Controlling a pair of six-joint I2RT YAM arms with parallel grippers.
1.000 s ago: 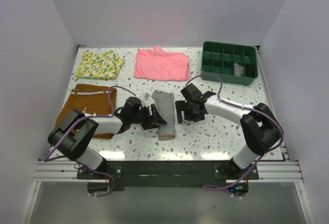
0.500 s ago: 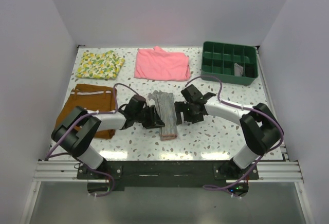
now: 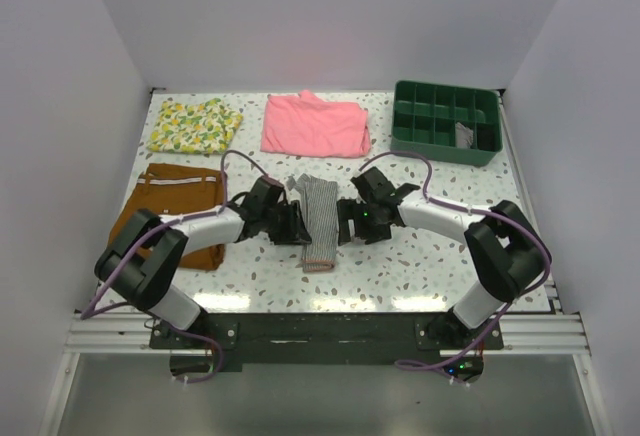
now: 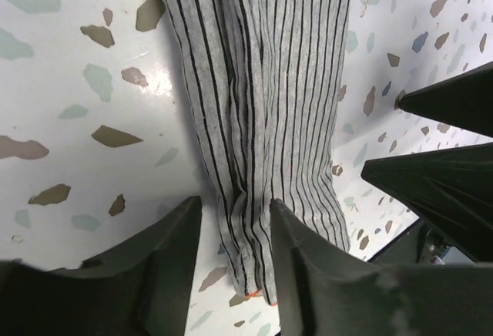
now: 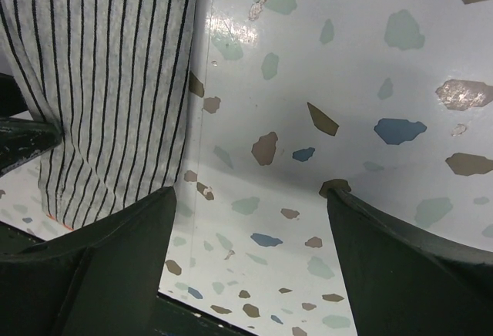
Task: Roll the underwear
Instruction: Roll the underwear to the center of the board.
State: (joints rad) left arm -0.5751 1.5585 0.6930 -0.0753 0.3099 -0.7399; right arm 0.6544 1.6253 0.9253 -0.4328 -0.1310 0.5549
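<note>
The underwear (image 3: 318,220) lies as a narrow grey-and-white striped strip running near to far at the table's middle. It also shows in the left wrist view (image 4: 269,82) and the right wrist view (image 5: 100,82). My left gripper (image 3: 297,224) is at its left edge. In the left wrist view this gripper (image 4: 235,236) is narrowly open, and its fingers straddle a fold of the strip near the end with the reddish mark. My right gripper (image 3: 346,224) is at the strip's right edge. In its wrist view this gripper (image 5: 250,220) is wide open over bare table.
Rust-brown shorts (image 3: 170,206) lie at the left. A pink folded garment (image 3: 315,124) and a yellow floral cloth (image 3: 195,124) lie at the back. A green compartment tray (image 3: 445,121) stands at the back right.
Both grippers have moved slightly to the left. The strip's near end has shifted a little to the left.
</note>
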